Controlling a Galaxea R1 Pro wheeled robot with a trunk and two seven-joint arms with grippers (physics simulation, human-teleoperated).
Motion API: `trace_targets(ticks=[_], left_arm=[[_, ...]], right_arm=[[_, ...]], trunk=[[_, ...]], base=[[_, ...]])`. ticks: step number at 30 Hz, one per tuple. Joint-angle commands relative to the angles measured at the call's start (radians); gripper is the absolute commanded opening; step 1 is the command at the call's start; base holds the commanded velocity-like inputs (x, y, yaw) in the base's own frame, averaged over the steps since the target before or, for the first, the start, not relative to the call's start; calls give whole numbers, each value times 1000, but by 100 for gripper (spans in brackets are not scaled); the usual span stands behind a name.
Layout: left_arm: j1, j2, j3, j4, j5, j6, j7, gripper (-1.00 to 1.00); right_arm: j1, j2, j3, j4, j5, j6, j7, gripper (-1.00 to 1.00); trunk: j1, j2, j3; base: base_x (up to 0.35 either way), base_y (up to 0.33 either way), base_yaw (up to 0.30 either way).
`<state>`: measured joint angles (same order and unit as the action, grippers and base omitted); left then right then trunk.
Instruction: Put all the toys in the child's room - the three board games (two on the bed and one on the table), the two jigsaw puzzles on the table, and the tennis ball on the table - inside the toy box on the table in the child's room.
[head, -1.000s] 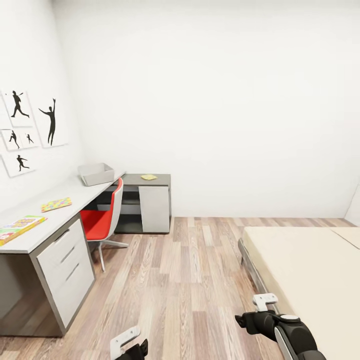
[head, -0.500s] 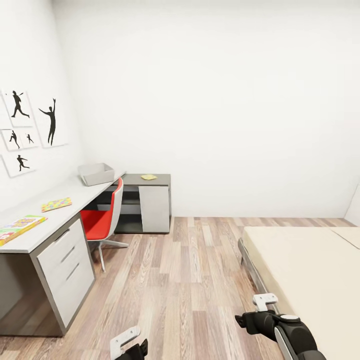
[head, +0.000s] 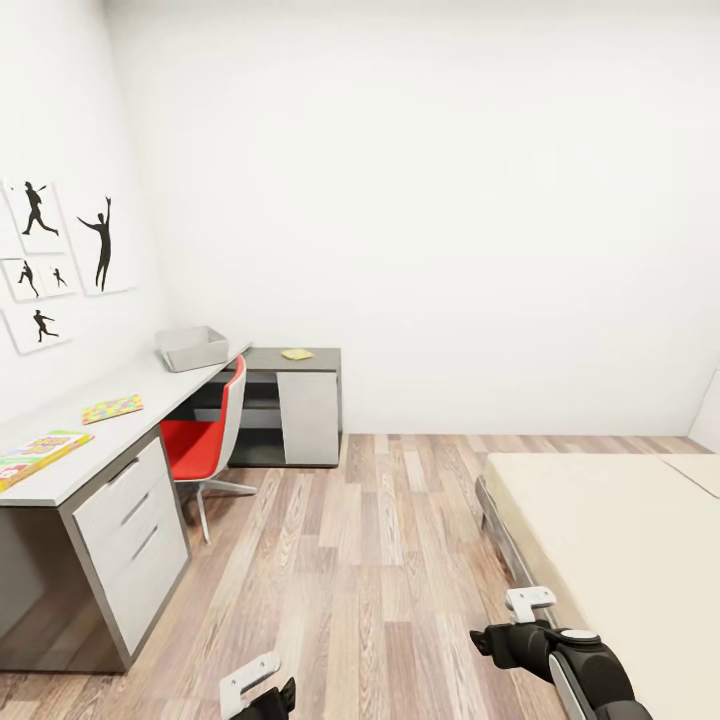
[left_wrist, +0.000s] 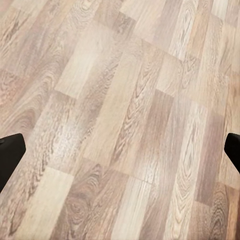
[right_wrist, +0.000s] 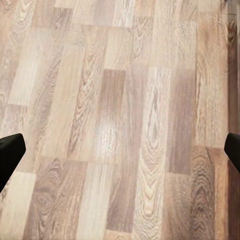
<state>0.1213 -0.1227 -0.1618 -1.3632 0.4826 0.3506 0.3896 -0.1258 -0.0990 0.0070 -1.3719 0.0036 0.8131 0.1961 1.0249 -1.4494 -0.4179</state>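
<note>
Toy box (head: 193, 348), light grey with flared walls, sits on the worktop (head: 120, 395) at its far end against the left wall, and from the head view's low angle its inside cannot be seen. Nearer along the same worktop from the toy box lie a multicoloured jigsaw puzzle (head: 112, 408) and, closer still at the near end, a flat yellow-green-red board game (head: 38, 456); neither touches the box. On the lower dark wing just beyond the toy box rests a small flat yellowish thing (head: 297, 354), too small to tell what it is. A red chair (head: 208, 440) stands tucked against the worktop below the toy box. Well apart from the toy box, across the wood-plank floor (head: 370, 560), is the bed (head: 620, 540) with a bare beige mattress. Both arms hang low over the floor: the left gripper (head: 252, 684) pokes up at the head view's lower edge, and the right gripper (head: 522, 618) is held out ahead of its dark forearm beside the bed's corner. In each wrist view the black fingers (left_wrist: 10, 157) (right_wrist: 10, 156) stand wide apart with only floor planks between them, holding nothing.
</note>
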Motion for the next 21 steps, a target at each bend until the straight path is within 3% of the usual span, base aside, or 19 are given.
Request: trace_targets(ticks=[1,21], left_arm=[[0,0,-1,-2,10,2,8,100],[0,0,-1,-2,7,2,9,100]], right_arm=[[0,-1,1,-1,0,4,2,100],[-1,-1,1,-1,1,4,2,100]], trunk=[[0,-1,-1],[0,-1,-1]], base=[[0,-95,0],[0,-224,0]])
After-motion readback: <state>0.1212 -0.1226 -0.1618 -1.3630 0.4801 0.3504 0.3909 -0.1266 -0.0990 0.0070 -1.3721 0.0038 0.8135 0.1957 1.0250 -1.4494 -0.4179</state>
